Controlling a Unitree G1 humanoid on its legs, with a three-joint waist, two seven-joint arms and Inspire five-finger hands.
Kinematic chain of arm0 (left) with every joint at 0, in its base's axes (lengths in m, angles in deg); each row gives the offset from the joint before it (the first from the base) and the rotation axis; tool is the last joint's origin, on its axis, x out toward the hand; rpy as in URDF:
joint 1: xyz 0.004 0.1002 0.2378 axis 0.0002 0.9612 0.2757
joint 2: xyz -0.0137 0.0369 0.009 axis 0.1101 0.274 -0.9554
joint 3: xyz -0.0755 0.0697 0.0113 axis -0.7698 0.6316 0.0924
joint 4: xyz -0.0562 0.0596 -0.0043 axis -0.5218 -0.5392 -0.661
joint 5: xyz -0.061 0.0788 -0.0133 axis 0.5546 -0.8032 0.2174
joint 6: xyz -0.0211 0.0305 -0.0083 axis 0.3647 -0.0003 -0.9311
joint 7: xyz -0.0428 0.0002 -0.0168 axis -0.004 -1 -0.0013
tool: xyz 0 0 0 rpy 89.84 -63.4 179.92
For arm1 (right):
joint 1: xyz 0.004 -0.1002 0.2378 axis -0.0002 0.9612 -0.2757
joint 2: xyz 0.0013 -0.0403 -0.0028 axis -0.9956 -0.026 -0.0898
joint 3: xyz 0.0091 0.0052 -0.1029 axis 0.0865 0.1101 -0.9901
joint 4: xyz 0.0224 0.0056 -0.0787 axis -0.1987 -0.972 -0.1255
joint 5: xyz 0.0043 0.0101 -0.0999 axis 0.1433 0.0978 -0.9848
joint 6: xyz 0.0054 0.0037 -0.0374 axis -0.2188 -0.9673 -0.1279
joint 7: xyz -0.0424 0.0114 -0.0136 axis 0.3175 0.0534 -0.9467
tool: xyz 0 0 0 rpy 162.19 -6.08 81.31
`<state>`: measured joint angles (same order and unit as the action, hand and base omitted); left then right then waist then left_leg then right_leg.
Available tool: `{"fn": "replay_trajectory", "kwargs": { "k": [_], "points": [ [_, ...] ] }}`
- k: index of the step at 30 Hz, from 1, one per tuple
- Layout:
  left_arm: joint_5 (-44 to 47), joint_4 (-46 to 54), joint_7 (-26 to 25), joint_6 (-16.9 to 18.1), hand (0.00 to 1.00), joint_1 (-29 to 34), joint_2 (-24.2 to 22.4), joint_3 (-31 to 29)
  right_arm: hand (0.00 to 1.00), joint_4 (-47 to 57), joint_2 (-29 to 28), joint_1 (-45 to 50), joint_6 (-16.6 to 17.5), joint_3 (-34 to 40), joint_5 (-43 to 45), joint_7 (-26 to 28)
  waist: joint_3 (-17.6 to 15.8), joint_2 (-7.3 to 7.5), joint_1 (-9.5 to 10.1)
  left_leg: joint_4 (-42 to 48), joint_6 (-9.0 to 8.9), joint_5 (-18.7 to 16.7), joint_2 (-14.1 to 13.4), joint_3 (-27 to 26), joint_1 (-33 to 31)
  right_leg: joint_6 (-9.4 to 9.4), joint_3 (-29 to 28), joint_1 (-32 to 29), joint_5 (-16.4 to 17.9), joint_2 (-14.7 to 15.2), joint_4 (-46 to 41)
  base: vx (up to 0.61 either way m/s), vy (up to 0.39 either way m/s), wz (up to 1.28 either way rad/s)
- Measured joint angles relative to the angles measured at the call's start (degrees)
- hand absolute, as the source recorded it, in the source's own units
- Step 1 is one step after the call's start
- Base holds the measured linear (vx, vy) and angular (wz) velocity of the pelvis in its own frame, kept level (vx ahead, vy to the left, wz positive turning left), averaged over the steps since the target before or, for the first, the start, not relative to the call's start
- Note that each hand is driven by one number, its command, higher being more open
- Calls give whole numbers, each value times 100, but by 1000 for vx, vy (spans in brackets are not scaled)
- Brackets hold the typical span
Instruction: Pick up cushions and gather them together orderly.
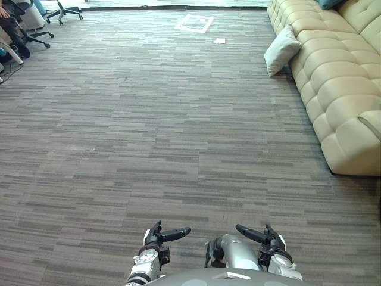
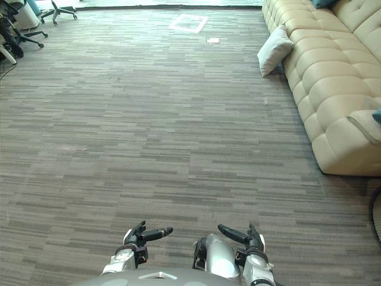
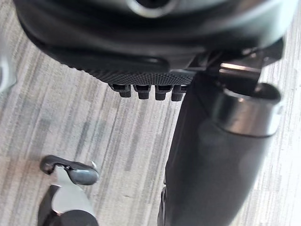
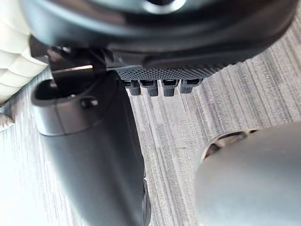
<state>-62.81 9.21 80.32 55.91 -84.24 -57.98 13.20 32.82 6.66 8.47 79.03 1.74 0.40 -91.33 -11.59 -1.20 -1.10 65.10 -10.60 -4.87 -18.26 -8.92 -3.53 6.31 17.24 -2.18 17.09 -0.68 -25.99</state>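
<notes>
Grey carpet in fine streaks is laid over the whole floor [image 1: 149,131], which takes up most of what is seen from the head. Along the robot's right side a cream, deeply tufted sofa [image 1: 339,77] is stood, running from the far end toward the near right. Black office chairs [image 1: 65,11] on star bases are grouped at the far left corner. One pale grey cushion [image 1: 281,50], the task's thing, is found on the floor at the far right, tilted and leaned against the front of the sofa, well apart from both arms. A square outline of white tape [image 1: 194,23] is marked on the carpet at the far end, left of the cushion. Low at the near edge, the left robot hand [image 1: 158,236] and the right robot hand [image 1: 266,238] are held above the carpet with thumbs pointed toward each other and fingers pointed forward, side by side, and nothing is gripped by either. A small white sheet [image 1: 219,41] is seen lying flat between the tape square and the cushion.
</notes>
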Motion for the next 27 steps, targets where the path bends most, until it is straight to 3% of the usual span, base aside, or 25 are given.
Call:
{"fn": "replay_trajectory", "kwargs": {
  "k": [1,3,5,6,7,9,10,12,13,14,15,16,17,18,19,21,23,25,26,27],
  "points": [
    [28,122,-6,41,100,15,17,-56,100,-8,-1,29,-6,-108,76,-11,-9,29,40,130,227,-137,21,-107,-413,41,-126,399,28,-55,322,492,-81,-40],
    [81,360,-4,160,100,111,-2,-60,100,-96,10,32,-30,-138,77,-7,-3,59,121,-245,455,-367,22,-447,-857,-2,-297,798,33,-77,687,358,-10,-44],
    [80,594,18,258,100,218,-24,-58,100,-102,14,36,-68,-203,75,-12,-1,67,144,-1108,581,-555,69,-778,-1199,-70,-499,1193,35,-88,1030,353,38,-57],
    [78,648,22,300,100,215,-41,-74,100,-101,23,35,-77,-307,74,-17,-4,71,183,-2200,618,-567,183,-973,-1366,-176,-685,1481,48,-84,1273,364,87,-63],
    [78,675,25,316,100,203,-77,-94,100,-101,16,36,-77,-305,75,-17,-8,75,220,-2727,617,-551,254,-999,-1442,-210,-780,1623,64,-77,1365,584,158,-75],
    [84,760,96,355,100,172,-83,-81,100,-114,-64,72,-75,-327,75,-103,14,178,334,-4292,653,-215,596,-1049,-1662,-493,-1124,2083,246,51,1739,682,242,-90],
    [118,794,106,358,100,163,-81,-80,100,-120,-71,95,-73,-394,75,-114,21,205,400,-4381,916,188,653,-1047,-1710,-608,-1324,2248,353,124,1780,749,298,-93],
    [125,756,82,335,100,156,-49,-99,100,-163,-111,136,-73,-518,74,-123,152,301,435,-4280,1087,722,738,-1105,-1667,-656,-1613,2278,367,281,1685,555,213,-59],
    [124,707,69,277,100,91,26,-90,100,-173,-226,188,-73,-483,75,-122,221,522,393,-4134,1180,479,871,-1187,-1674,-737,-1689,2168,298,511,1488,708,273,-16],
    [125,680,51,228,100,27,93,-101,100,-204,-288,224,-87,-326,84,-75,227,613,400,-3728,1294,94,956,-1198,-1665,-1014,-1789,2038,125,684,956,813,340,9],
    [127,595,32,212,100,-6,125,-130,100,-208,-344,233,-86,-171,84,-81,227,661,401,-3554,1290,-195,1041,-1237,-1519,-1082,-1821,1915,-13,762,379,809,345,10],
    [128,481,-27,170,100,-35,141,-191,100,-209,-391,247,-72,-26,86,-98,219,723,394,-3485,1255,-588,1186,-1270,-1155,-1267,-1845,1517,-507,903,-1044,648,276,10],
    [131,353,-59,162,100,-36,190,-186,100,-199,-390,243,-39,-5,94,-95,223,704,348,-3512,1239,-813,1255,-1234,-895,-1576,-1876,1052,-1283,995,-2137,518,204,10],
    [136,309,-67,149,100,-36,217,-180,100,-188,-371,245,-19,-21,94,-79,211,688,325,-3534,1218,-896,1292,-1226,-784,-1735,-1873,838,-1432,1038,-2569,741,246,13],
    [198,179,-154,67,100,-77,278,-172,100,-124,-299,249,68,-68,134,-48,190,701,321,-3716,1222,-1172,1399,-1183,-240,-1562,-1777,160,-1295,1160,-3821,605,156,11],
    [197,32,-188,33,100,48,300,-141,100,187,-230,329,118,12,203,-58,166,526,204,-4428,1108,-1333,1420,-1028,764,-1073,-1317,-834,-724,1109,-4257,683,79,35],
    [198,-45,-188,32,100,82,321,8,100,332,-228,346,188,123,206,-70,143,460,112,-4829,1063,-1358,1378,-871,1245,-1045,-1046,-1377,-515,1029,-3927,650,-48,50],
    [196,-127,-152,1,100,82,306,191,100,466,-204,319,196,234,261,-79,113,419,27,-5289,891,-1449,1216,-726,1861,-978,-881,-2180,-468,813,-2442,696,-166,57],
    [196,-150,-131,-20,100,83,293,223,100,466,-172,323,196,238,258,-81,122,431,23,-5448,887,-1499,1164,-726,2116,-976,-894,-2281,-567,746,-1502,730,-245,60],
    [191,-173,-117,-27,100,77,270,235,100,456,-152,345,193,225,260,-80,111,468,-16,-5596,804,-1547,1165,-699,2409,-899,-898,-2303,-1106,726,-724,812,-286,61]
  ]
}}
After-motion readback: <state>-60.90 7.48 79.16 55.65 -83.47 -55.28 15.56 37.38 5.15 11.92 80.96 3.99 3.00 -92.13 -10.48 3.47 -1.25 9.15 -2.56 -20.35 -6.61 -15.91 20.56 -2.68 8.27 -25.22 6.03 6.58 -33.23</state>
